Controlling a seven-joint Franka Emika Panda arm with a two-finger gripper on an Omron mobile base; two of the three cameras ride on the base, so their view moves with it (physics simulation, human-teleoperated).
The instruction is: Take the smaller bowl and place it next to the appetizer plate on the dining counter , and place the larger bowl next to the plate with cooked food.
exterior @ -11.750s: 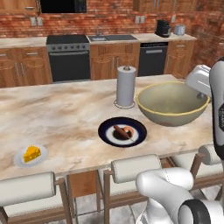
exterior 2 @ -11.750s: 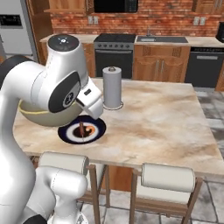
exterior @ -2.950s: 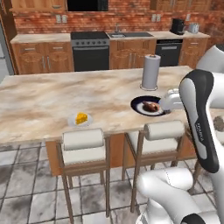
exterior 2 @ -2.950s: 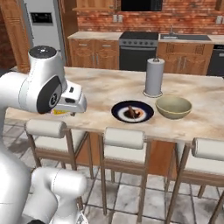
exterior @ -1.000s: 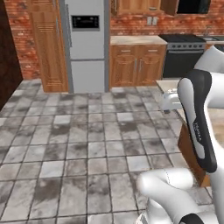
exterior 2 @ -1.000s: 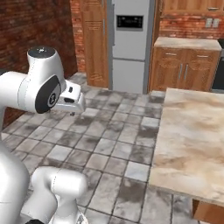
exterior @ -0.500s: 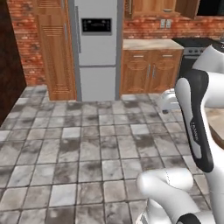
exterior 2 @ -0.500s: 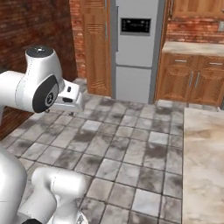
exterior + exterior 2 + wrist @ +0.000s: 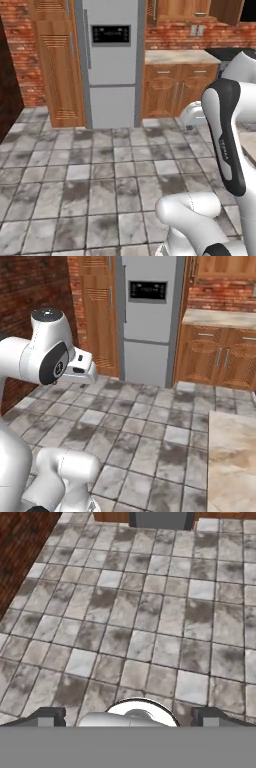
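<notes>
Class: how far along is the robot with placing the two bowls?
Done: no placement can be confirmed here. In hand: nothing; the gripper is open over the floor, facing the fridge. Left: probably fetching a bowl for the counter.

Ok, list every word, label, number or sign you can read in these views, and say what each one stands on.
No text here can be read.
Fridge: the dark display panel on its door carries pale marks, too small and blurred to read.
Robot arm: a faint vertical marking runs down the dark link, too blurred to read.
</notes>
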